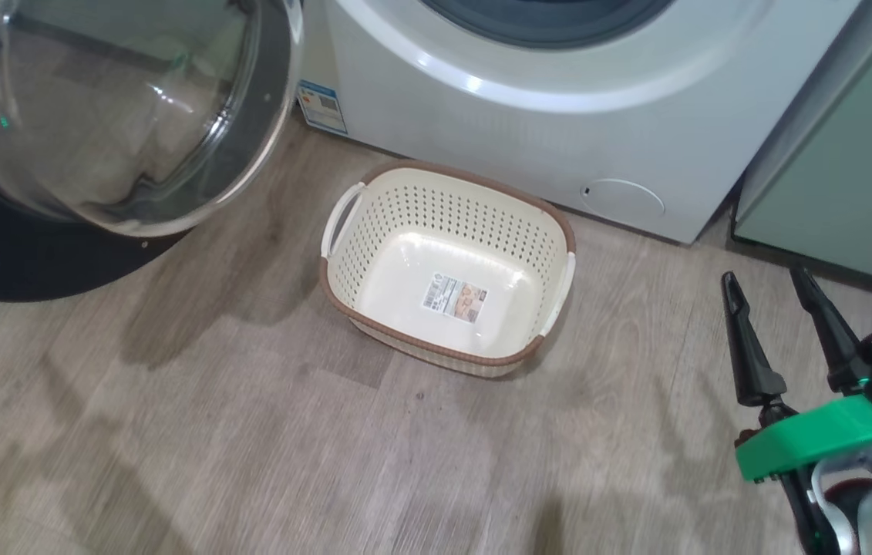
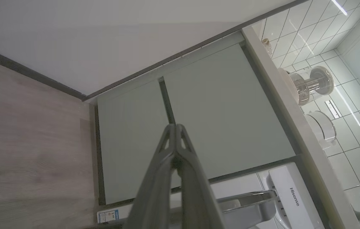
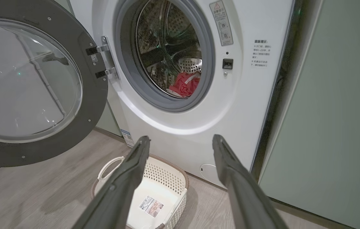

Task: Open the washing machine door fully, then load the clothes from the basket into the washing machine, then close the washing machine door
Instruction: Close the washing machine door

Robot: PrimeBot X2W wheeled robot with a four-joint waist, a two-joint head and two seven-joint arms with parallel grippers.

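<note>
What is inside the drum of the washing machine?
Red clothes lie low in the steel drum. The gasket hides the drum's near floor, so more may lie there.

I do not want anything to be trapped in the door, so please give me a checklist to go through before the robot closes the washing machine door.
1. The basket is empty: ok, just its label sticker inside.
2. The clothes are in the drum of the washing machine: ok.
3. The gasket is free of fabric: ok, as far as the right wrist view shows.
4. The washing machine door can swing past the basket: cannot tell.
5. The right gripper is empty: ok, open, holding nothing.
6. The left gripper is empty: ok, shut on nothing.
</note>
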